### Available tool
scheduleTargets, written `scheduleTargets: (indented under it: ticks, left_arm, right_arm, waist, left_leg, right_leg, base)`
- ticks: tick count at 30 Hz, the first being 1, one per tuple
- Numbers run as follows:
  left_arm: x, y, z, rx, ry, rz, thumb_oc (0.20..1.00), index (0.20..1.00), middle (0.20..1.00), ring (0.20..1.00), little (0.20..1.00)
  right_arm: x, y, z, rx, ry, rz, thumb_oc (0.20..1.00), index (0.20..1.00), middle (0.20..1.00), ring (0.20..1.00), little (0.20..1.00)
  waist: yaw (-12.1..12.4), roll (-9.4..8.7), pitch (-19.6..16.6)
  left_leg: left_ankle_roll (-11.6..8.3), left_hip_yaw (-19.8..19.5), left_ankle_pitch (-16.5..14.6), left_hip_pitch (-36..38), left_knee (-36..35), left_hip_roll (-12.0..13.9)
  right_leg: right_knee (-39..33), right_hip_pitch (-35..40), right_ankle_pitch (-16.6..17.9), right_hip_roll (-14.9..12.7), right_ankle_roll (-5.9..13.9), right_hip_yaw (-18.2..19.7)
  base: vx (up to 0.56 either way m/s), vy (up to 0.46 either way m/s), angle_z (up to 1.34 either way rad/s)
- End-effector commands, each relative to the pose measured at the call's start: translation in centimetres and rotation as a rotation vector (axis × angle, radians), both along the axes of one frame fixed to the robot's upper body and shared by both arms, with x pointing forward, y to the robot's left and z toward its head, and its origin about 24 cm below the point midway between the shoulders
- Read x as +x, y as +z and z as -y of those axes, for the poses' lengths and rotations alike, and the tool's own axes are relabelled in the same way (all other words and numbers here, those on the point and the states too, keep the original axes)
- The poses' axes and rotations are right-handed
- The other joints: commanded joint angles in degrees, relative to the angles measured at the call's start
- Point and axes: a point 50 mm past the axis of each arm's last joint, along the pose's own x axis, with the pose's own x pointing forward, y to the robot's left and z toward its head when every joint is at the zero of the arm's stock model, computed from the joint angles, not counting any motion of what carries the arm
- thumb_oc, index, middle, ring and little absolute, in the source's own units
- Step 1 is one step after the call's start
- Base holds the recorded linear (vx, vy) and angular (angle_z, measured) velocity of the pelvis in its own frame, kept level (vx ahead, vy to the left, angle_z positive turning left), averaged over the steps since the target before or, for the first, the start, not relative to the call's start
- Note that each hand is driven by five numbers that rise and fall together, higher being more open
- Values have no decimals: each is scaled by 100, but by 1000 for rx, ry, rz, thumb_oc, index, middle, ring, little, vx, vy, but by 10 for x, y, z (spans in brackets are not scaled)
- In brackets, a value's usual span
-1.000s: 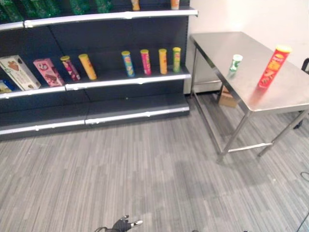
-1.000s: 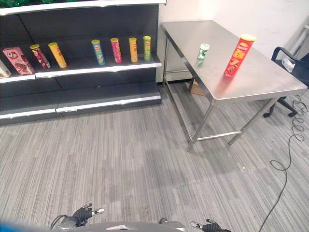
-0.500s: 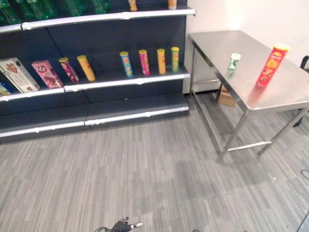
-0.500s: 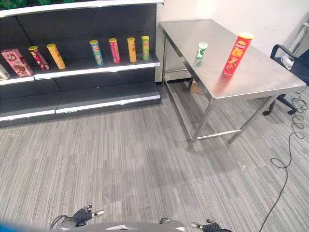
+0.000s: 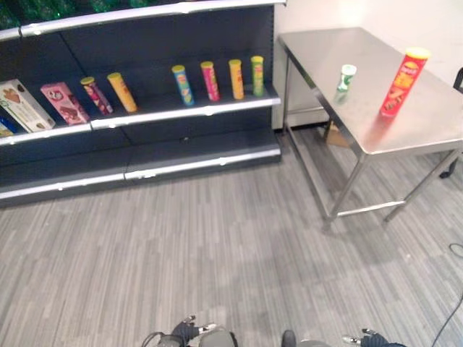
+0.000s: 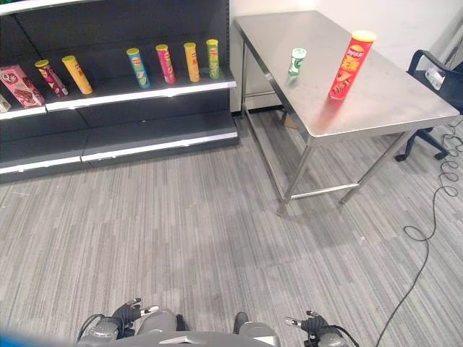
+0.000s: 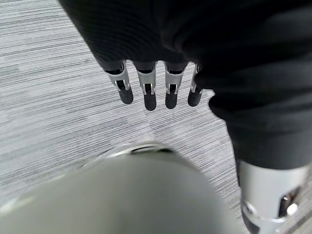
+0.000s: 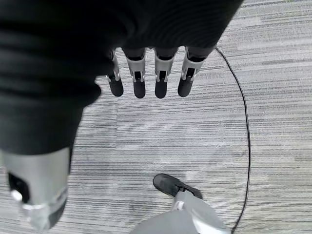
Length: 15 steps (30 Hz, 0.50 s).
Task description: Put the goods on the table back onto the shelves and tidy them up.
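Observation:
A tall red chip can with a yellow lid stands on the steel table at the right. A short green-and-white can stands further back on the same table. Dark shelves run along the left wall, with several chip cans upright on the middle board. My left hand hangs low at the bottom edge, its fingers straight and empty. My right hand hangs likewise, fingers relaxed above the floor. Both hands are far from the table and the shelves.
Snack boxes lean at the shelf's left end, and green bottles line the top board. A cardboard box lies under the table. A dark office chair stands at the far right. Grey floor lies open between me and the shelves.
The whole picture has slid upward and slightly left, so the camera has tilted down or moved. Both hands now show more at the bottom edge. Nothing on the table or shelves moved.

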Motion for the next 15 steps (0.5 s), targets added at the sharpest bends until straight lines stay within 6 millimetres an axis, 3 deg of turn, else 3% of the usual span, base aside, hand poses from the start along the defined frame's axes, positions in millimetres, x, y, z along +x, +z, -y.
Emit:
scheduleTargets:
  ticks: [1, 4, 6, 8, 10, 11, 13, 14, 15]
  left_arm:
    - [10, 5, -11, 32, 40, 35, 1000, 1000, 1000, 1000, 1000]
    - [12, 6, -13, 36, 50, 42, 1000, 1000, 1000, 1000, 1000]
    - [5, 4, -15, 37, 62, 22, 1000, 1000, 1000, 1000, 1000]
    - [2, 3, -15, 38, 73, 15, 1000, 1000, 1000, 1000, 1000]
    - [6, 7, -23, 62, 64, 32, 1000, 1000, 1000, 1000, 1000]
    - [23, 14, -24, 62, 38, 90, 1000, 1000, 1000, 1000, 1000]
    - [30, 17, -25, 68, 22, 109, 1000, 1000, 1000, 1000, 1000]
    - [30, 17, -25, 68, 22, 109, 1000, 1000, 1000, 1000, 1000]
    - [34, 19, -25, 72, 17, 121, 1000, 1000, 1000, 1000, 1000]
  right_arm:
    - [13, 8, 14, -46, 7, 48, 1000, 1000, 1000, 1000, 1000]
    - [18, 11, 16, -53, 2, 72, 1000, 1000, 1000, 1000, 1000]
    - [17, 12, 18, -57, 9, 72, 1000, 1000, 1000, 1000, 1000]
    - [16, 10, 16, -52, 18, 64, 1000, 1000, 1000, 1000, 1000]
    - [22, 9, 9, -38, 53, 59, 1000, 1000, 1000, 1000, 1000]
    - [28, 10, 6, -30, 63, 76, 1000, 1000, 1000, 1000, 1000]
    - [32, 11, 6, -27, 54, 87, 1000, 1000, 1000, 1000, 1000]
    - [32, 11, 6, -27, 54, 87, 1000, 1000, 1000, 1000, 1000]
    - [33, 11, 4, -25, 61, 84, 1000, 1000, 1000, 1000, 1000]
  waist:
    - [35, 85, -8]
    - [69, 140, -16]
    - [89, 220, -138]
    - [132, 260, -287]
    - [227, 147, -467]
    - [245, 92, -452]
    - [169, 29, -371]
    - [169, 29, -371]
    - [103, 41, -245]
  left_leg:
    - [-219, 93, 993, -252, -1174, 528]
    - [-316, 150, 1270, -375, -1922, 719]
    - [-388, 410, 1355, -262, -2281, 843]
    - [-426, 606, 1549, -171, -2198, 795]
    - [-215, 876, 1288, -17, -1927, 444]
    - [84, 1017, 929, 151, -1829, 106]
    - [253, 1037, 617, 355, -1769, -215]
    - [253, 1037, 617, 355, -1769, -215]
    - [499, 1117, 431, 631, -1845, -518]
  right_leg:
    - [183, 126, -704, -177, 649, -75]
    - [167, 251, -817, -208, 726, -12]
    - [112, 451, -911, -219, 833, 89]
    - [126, 681, -963, -321, 914, 229]
    - [636, 578, -922, -822, 1129, 326]
    - [1673, 186, -637, -1100, 1242, 389]
    - [2525, -159, -223, -1359, 1266, 433]
    - [2525, -159, -223, -1359, 1266, 433]
    - [3421, -607, 411, -1641, 1242, 360]
  base:
    - [265, 176, 2]
    - [291, 132, -10]
    - [471, 174, -31]
    - [579, 263, -38]
    - [752, 470, -97]
    - [614, 479, -114]
    - [329, 295, -38]
    - [228, 294, 42]
    - [277, 359, 30]
